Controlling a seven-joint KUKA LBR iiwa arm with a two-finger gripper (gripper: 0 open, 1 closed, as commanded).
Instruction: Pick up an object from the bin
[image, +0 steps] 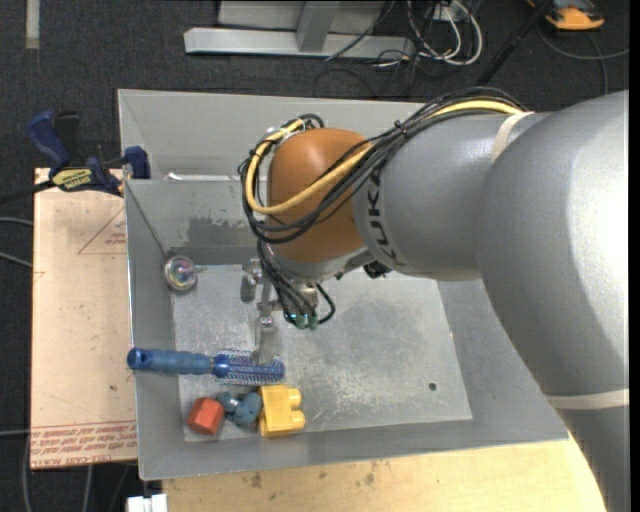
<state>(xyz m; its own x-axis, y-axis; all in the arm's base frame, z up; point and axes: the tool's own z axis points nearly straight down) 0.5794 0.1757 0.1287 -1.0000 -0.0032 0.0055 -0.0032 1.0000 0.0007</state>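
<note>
Where the bin (400, 370) comes nearest the camera, at its front-left corner, three small things are seen in a close row: a red block (206, 416), a blue-grey piece (243, 408) and a yellow block (281, 411) with studs on top. The blue-grey piece is set between the two blocks and, so far as can be judged, is touched by both. Just behind this row a blue brush (200, 363) is laid flat on the floor, its handle pointed toward the left wall and its bristled head turned to the right, near the yellow block. Directly over that head the tool (266, 345) is held pointing straight down, with its tip overlapped on the bristles in the view; whether the brush is touched cannot be told. Whether the tool is released or clenched cannot be told either. Farther back, near the left wall and well apart from the brush, a small shiny ball (181, 272) is shown on the floor. Above the tool the wrist is capped by an orange cover (310, 190), round which black and yellow cables (300, 205) are looped. The grey arm (480, 190) is extended in from the right, and much of the bin's rear and right side is hidden by it. The bare floor to the right of the tool is seen to be scuffed.
</note>
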